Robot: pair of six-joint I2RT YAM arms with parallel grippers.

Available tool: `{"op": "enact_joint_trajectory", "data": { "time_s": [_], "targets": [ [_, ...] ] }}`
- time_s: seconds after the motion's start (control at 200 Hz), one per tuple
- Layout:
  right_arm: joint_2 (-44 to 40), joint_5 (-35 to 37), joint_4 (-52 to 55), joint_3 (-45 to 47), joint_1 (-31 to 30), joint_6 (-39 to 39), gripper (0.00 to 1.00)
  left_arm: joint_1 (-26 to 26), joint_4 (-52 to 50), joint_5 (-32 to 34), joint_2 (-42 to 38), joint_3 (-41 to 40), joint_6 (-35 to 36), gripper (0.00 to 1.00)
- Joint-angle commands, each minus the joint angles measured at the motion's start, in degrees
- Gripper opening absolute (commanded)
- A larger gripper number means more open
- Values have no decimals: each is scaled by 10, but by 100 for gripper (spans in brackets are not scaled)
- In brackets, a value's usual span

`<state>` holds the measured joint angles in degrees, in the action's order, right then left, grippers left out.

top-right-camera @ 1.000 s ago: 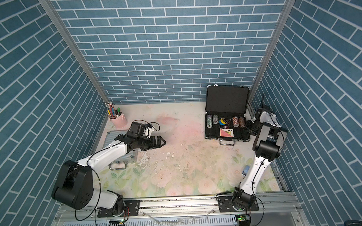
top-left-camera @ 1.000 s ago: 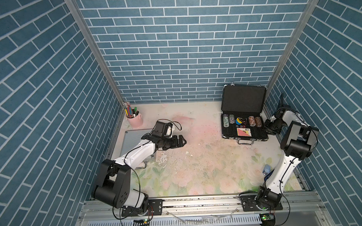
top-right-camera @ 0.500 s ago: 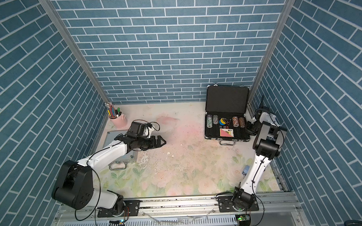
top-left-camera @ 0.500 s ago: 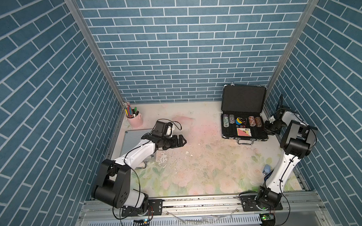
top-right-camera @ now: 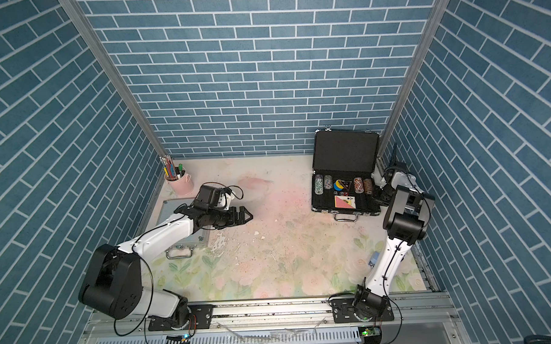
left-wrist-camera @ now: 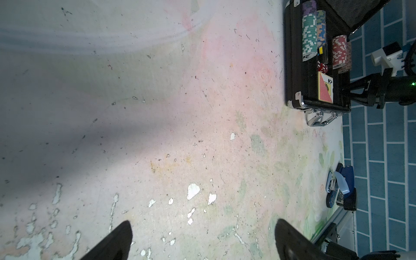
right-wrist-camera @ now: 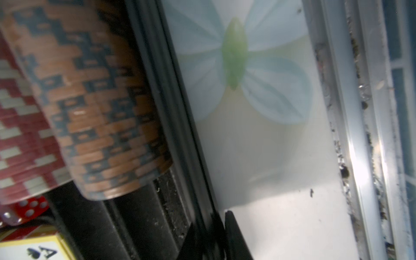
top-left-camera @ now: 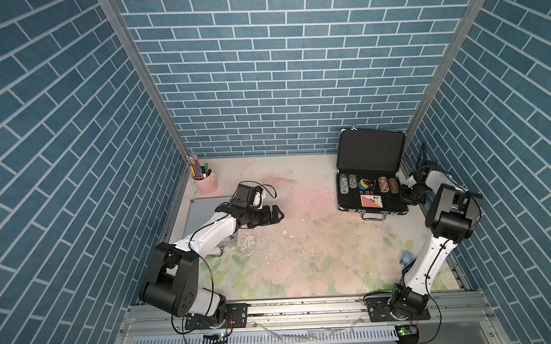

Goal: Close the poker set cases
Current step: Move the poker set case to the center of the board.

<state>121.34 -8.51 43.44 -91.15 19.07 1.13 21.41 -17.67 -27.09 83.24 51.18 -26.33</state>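
Blue brick walls box in a worn floral desk (top-left-camera: 302, 257). At 10 o'clock is the pink pencil cup (top-left-camera: 205, 184).

At 9 o'clock the silver case (top-left-camera: 203, 210) has its lid down flat, so it reads as done. The left arm lies across it and hides the latches, so can't confirm they're snapped. Just off its 3 o'clock edge is the left gripper (top-left-camera: 274, 214), unmoved over the last second, fingers (left-wrist-camera: 121, 240) wide apart over bare desk, holding nothing.

At 1 o'clock the black case (top-left-camera: 370, 153) is open, lid upright by the back wall, with chip stacks (top-left-camera: 347, 183) and cards (top-left-camera: 370, 201) in the base.

All the change is here. The right gripper (right-wrist-camera: 213, 221) has nudged in against the case's 3 o'clock wall, and its fingers (right-wrist-camera: 236, 236) have drawn from part-open to nearly together. Probably setting a hold before the lid comes down, so about half the task is left.

Can't tell if the rim is actually pinched. The wrist view is blurred and cuts the fingers off at the frame edge, and both top views hide the tips behind the wrist.

At 4 o'clock a small blue object (top-left-camera: 406, 258) sits behind the right arm, maybe a stapler, unclear.
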Motion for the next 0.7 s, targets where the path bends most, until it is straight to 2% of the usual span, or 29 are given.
{"op": "enact_joint_trajectory", "data": {
  "time_s": [0.0,0.385,0.695],
  "targets": [
    [12,-55,81,36,-67,38,0,3,-5,2,-15,-5,7,100],
    [-20,-50,105,74,-145,54,0,4,-10,9,-49,-31,5,100],
    [-59,-33,96,144,-226,79,0,4,-10,8,-64,-43,5,100]
  ]
}}
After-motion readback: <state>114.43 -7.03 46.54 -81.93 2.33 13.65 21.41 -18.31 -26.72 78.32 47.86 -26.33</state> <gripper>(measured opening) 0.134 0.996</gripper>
